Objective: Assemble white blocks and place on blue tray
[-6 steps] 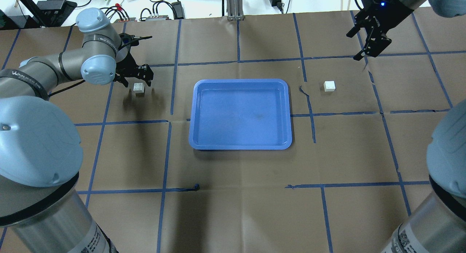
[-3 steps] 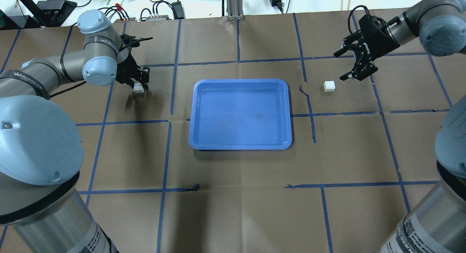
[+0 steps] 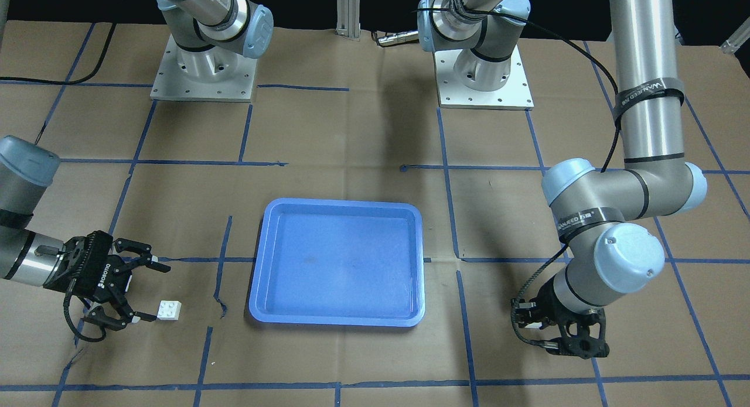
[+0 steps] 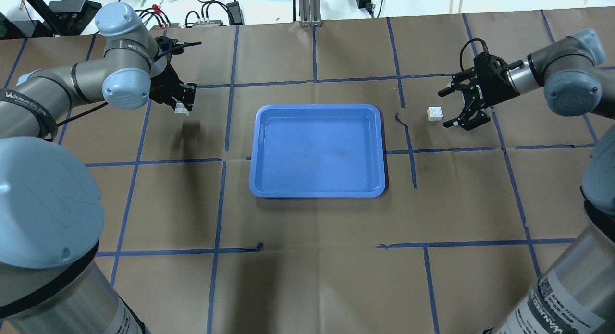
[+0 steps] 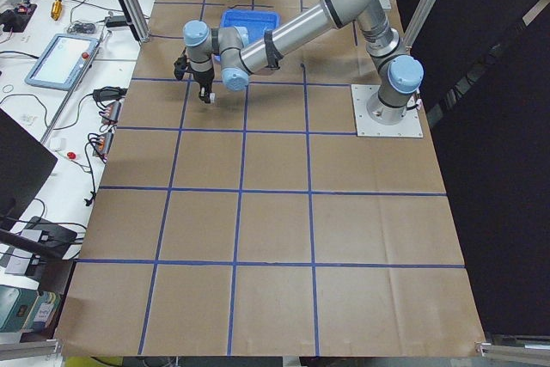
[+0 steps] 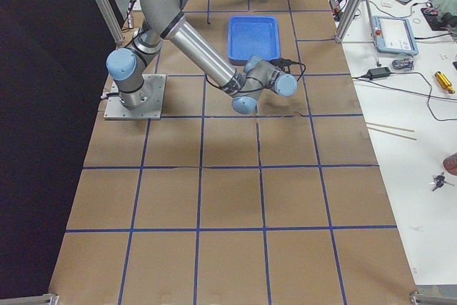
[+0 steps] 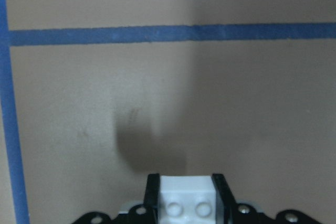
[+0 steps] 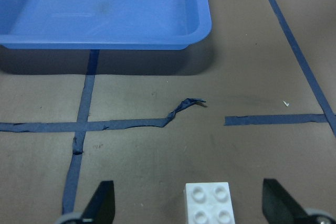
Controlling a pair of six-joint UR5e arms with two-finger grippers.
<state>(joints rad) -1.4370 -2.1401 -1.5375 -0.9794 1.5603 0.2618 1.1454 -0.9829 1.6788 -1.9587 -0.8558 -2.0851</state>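
Observation:
The blue tray (image 4: 317,107) lies at the table's middle with nothing in it; it also shows in the front view (image 3: 340,203) and the right wrist view (image 8: 105,40). My left gripper (image 4: 182,103) is shut on one white block (image 4: 181,109) and holds it a little above the paper, left of the tray. The left wrist view shows this block (image 7: 188,198) pinched between the fingers, over its shadow. The other white block (image 4: 435,113) sits on the paper right of the tray. My right gripper (image 4: 443,109) is open and low, its fingertips just short of that block (image 8: 210,203).
Blue tape lines grid the brown paper. A loose curl of tape (image 4: 399,117) lies between the tray and the right block. Cables and boxes (image 4: 206,17) line the far table edge. The two arm bases (image 3: 202,73) stand at the robot's side.
My left gripper has shut on its white block and raised it slightly. My right gripper has come down and in from the far right, and its open fingers are now just short of the other block.

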